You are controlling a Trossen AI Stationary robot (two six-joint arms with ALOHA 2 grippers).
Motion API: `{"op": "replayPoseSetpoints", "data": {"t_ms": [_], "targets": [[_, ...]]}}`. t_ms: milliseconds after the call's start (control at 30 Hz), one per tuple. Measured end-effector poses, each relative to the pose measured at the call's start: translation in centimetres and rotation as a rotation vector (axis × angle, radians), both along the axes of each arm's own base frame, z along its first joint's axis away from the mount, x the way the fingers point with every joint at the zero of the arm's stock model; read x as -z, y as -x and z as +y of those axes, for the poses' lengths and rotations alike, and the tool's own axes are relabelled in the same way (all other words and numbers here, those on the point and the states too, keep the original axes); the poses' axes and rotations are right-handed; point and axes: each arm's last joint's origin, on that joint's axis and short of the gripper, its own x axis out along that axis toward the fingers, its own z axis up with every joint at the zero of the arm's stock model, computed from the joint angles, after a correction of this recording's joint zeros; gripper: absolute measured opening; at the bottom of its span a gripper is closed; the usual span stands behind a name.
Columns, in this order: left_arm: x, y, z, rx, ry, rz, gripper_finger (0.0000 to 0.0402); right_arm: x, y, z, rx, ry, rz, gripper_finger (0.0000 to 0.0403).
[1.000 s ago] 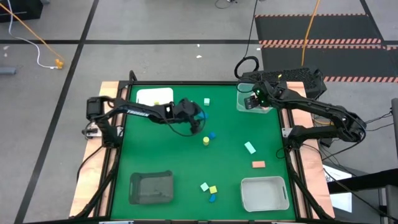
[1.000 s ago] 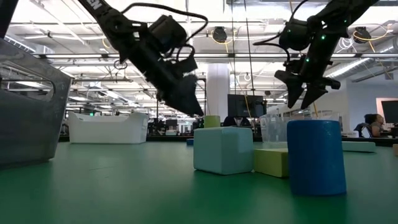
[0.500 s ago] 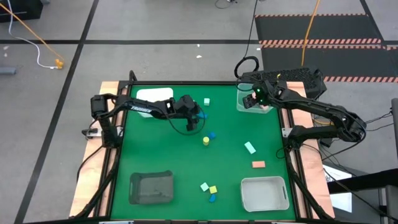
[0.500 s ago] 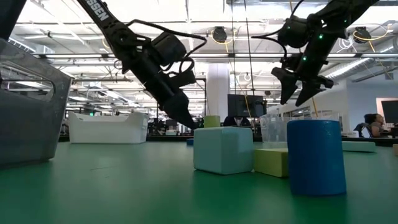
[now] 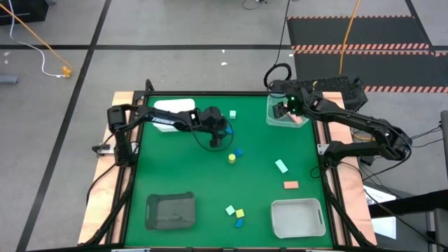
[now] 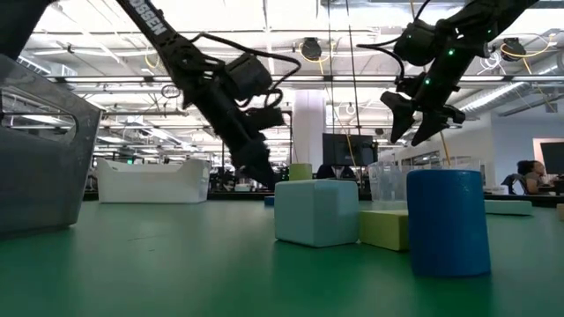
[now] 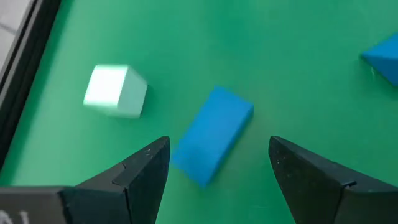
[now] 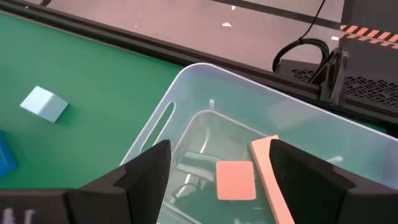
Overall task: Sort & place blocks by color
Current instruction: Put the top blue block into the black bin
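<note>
Left claw open above green table, blue bar.

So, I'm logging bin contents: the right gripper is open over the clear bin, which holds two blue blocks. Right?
Not quite: the blocks in the clear bin are salmon pink, not blue: a flat pink block and a pink bar, as the right wrist view shows. The right gripper is indeed open over that bin.
</note>
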Motion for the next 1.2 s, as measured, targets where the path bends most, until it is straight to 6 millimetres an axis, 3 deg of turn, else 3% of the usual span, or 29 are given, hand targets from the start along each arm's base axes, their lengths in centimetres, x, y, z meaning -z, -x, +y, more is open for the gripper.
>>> {"op": "replayPoseSetpoints", "data": {"t_ms": [200, 333, 533, 633, 767, 1000, 1200], "targets": [[0.8, -2.9, 1.3, 0.023, 0.03, 0.147, 0.0273, 0.0, 0.1, -0.1, -0.003, 0.004, 0.01, 0.0265], [0.8, -3.8, 1.9, 0.049, 0.046, 0.213, 0.0273, 0.0, 0.1, -0.1, -0.004, 0.004, 0.011, 0.0265], [0.8, -3.8, 1.8, 0.102, 0.049, 0.222, 0.0259, 0.0, 0.1, -0.1, -0.009, 0.006, 0.015, 0.0265], [1.0, -3.6, 1.9, 0.088, 0.073, 0.233, 0.0216, 0.0, 0.1, -0.1, -0.01, 0.007, 0.015, 0.0265], [1.1, -3.3, 2.0, 0.079, 0.118, 0.249, 0.0129, 0.0, 0.1, -0.1, -0.01, 0.006, 0.015, 0.0265], [0.9, -3.3, 1.8, -0.023, 0.168, 0.233, 0.0125, 0.0, 0.1, -0.1, -0.01, 0.006, 0.015, 0.0265], [-1.7, -3.4, 1.1, -0.099, 0.127, 0.144, 0.0125, 0.0, 0.1, -0.1, -0.01, 0.006, 0.015, 0.0265]]}}
